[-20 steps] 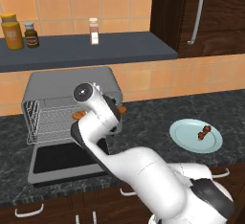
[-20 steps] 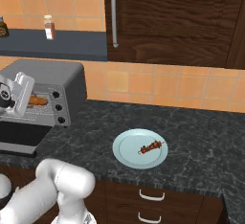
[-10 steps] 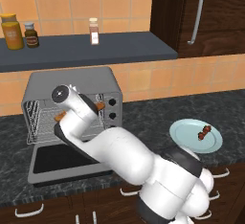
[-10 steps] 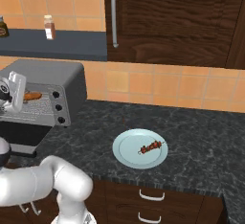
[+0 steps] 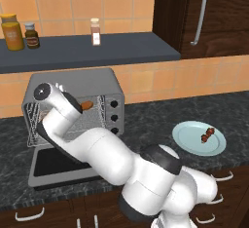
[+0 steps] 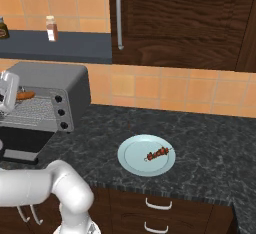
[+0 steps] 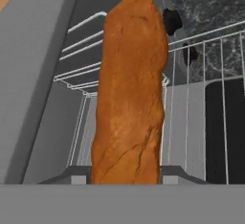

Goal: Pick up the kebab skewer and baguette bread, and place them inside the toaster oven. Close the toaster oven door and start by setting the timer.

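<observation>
Hand view: my gripper (image 7: 125, 182) is clamped on the long smooth orange-brown baguette bread (image 7: 130, 89), its long axis running straight ahead over the wire rack (image 7: 201, 94) inside the boxy grey toaster oven (image 5: 99, 83); base views: the lumpy dark kebab skewer (image 6: 159, 153) lies well apart on the pale blue plate (image 6: 131, 154).

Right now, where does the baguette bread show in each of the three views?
Left base view: the baguette bread pokes out beside the arm, one end visible inside the toaster oven opening.
Right base view: far left, over the wire rack, next to the white hand.
Hand view: centre, running from the bottom upward.
Shared landmark: the column of three black knobs.
</observation>
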Motion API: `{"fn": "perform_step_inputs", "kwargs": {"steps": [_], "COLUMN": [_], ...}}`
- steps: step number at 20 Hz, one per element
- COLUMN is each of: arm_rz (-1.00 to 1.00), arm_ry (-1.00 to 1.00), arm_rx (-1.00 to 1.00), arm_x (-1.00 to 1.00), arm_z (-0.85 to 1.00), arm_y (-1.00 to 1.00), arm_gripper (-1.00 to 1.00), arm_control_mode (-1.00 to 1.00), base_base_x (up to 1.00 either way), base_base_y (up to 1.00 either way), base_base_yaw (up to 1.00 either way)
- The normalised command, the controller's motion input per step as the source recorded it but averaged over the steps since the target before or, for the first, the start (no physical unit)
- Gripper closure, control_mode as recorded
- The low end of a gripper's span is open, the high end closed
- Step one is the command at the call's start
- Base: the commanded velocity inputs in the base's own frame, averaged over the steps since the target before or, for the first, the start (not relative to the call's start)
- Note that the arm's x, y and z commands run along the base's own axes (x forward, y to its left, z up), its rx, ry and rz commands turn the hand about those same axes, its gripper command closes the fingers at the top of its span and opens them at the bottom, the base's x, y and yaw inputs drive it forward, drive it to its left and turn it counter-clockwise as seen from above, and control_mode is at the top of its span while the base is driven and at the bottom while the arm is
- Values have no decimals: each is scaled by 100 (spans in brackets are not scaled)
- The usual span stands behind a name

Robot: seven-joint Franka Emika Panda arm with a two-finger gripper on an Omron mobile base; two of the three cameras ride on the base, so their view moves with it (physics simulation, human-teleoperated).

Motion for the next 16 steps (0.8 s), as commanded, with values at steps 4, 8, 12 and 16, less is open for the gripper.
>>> {"fn": "perform_step_inputs", "kwargs": {"steps": [4,8,12,16], "arm_rz": [-17,-9,-1,0], "arm_ry": [0,-4,-6,-11], "arm_rx": [24,24,18,4], "arm_x": [0,0,10,16], "arm_z": [-10,-39,-43,-47], "arm_y": [21,0,0,-1], "arm_gripper": [100,100,100,100], "arm_control_mode": [-100,-100,-100,-100], "base_base_x": [0,0,0,0], "base_base_y": [0,0,0,0], "base_base_yaw": [0,0,0,0]}}
